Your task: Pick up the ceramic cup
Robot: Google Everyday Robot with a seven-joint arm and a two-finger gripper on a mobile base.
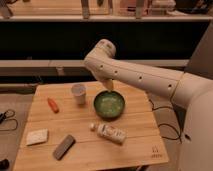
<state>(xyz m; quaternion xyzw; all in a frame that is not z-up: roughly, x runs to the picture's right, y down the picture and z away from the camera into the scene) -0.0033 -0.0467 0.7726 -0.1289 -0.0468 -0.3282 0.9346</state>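
The ceramic cup [78, 93] is small, white-grey and handleless. It stands upright on the wooden table [140, 145], just left of the dark-green bowl [109, 104]. My gripper [108, 85] hangs from the white arm [135, 75] above the bowl's far rim, to the right of the cup and apart from it. Only its pale tip shows below the arm.
An orange carrot-like piece [52, 104] lies left of the cup. A white labelled bottle [110, 133] lies on its side in front of the bowl. A white sponge [37, 137] and a grey block [64, 146] lie at the front left. A dark shelf stands behind the table.
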